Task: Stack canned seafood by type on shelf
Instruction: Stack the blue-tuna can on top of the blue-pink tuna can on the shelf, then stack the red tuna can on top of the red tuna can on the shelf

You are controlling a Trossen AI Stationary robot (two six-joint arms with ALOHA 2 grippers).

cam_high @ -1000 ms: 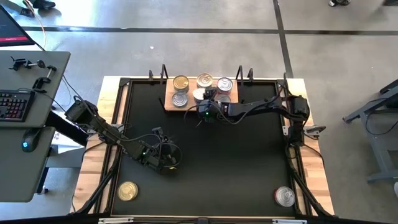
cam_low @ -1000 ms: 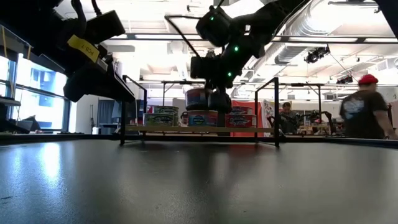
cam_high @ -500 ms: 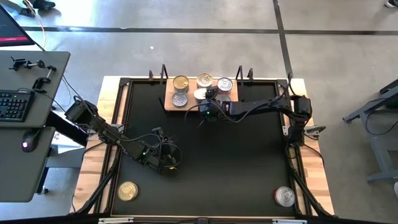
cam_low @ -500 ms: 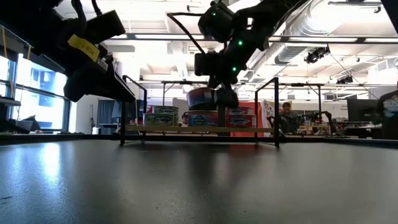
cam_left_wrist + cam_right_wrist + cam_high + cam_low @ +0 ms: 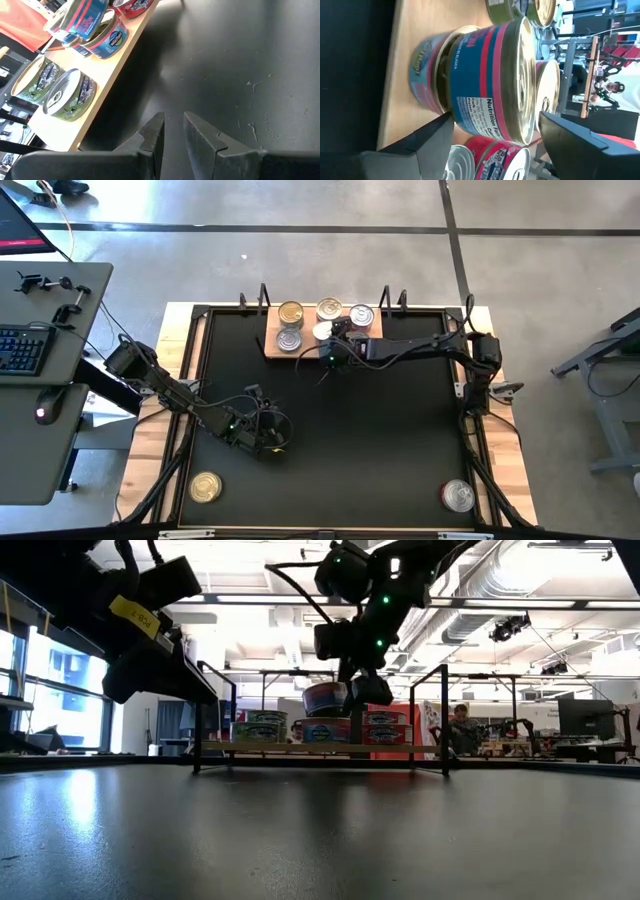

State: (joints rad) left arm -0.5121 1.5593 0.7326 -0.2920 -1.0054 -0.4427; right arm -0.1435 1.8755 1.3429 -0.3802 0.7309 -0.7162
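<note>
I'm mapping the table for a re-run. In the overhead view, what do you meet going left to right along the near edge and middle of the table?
Gold can → left gripper → right gripper over the shelf → silver can.

tins (image 5: 324, 323) on shelf (image 5: 272, 349), table's (image 5: 400, 430) rear

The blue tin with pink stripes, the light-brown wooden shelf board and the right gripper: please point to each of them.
blue tin with pink stripes (image 5: 485, 82), right wrist view, on its side label.
light-brown wooden shelf board (image 5: 410, 30), right wrist view, on bare wood.
right gripper (image 5: 495, 125), right wrist view, midway between its fingertips.
</note>
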